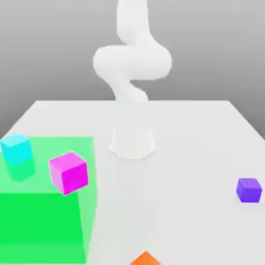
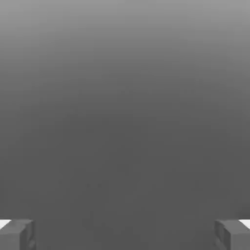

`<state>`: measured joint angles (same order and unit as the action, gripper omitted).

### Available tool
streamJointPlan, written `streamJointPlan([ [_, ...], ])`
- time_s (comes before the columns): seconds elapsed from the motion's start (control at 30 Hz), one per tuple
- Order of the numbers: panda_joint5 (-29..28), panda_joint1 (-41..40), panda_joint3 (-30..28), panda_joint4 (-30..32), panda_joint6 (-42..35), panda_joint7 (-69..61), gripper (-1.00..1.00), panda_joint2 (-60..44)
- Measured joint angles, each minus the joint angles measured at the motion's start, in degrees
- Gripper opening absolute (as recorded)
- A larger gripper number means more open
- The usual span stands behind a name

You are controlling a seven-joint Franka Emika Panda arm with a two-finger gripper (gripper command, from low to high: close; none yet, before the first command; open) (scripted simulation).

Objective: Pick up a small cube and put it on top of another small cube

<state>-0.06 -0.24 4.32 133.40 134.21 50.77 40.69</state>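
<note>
My claw is hanging spread wide, pinching nothing; in the hand view my two grey blocky fingertips are sitting far apart with only a flat grey gradient between them.

In the exterior view, taking my base as the clock's centre, the purple cube is sitting at about four o'clock, alone on the table near the exterior view's right edge, with nothing standing around it. The magenta cube, larger and tilted on a corner, is lying at about eight o'clock, overlapping the see-through green box. The cyan cube is resting at nine o'clock, at the green box's far corner, well apart from the purple one. An orange tip is poking in at six o'clock.

All the cubes are looking smooth, matte and sharp-edged. My arm is rising white and rounded, curling above the base. The table is showing plain white, and the room behind is fading grey.
</note>
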Motion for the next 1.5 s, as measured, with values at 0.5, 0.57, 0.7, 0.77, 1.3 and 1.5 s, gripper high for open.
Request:
streamJointPlan([
  [0.5,-7.6,0.8,26.79,9.8,14.73,34.98,0.0,-30.83],
  [0.57,-10.16,1.93,29.28,11.05,16.55,40.7,0.0,-35.29],
  [0.7,-15.45,7.65,31.19,13.5,20.08,52.27,0.0,-44.31],
  [0.77,-17.09,10.64,31.14,14.75,21.94,57.3,0.0,-48.59],
  [1.3,-33.01,25.5,16.2,12.47,31.57,72.96,-1.0,-64.06],
  [1.5,-29.23,22.33,20.17,13.36,29.9,70.07,-1.0,-61.53],
])
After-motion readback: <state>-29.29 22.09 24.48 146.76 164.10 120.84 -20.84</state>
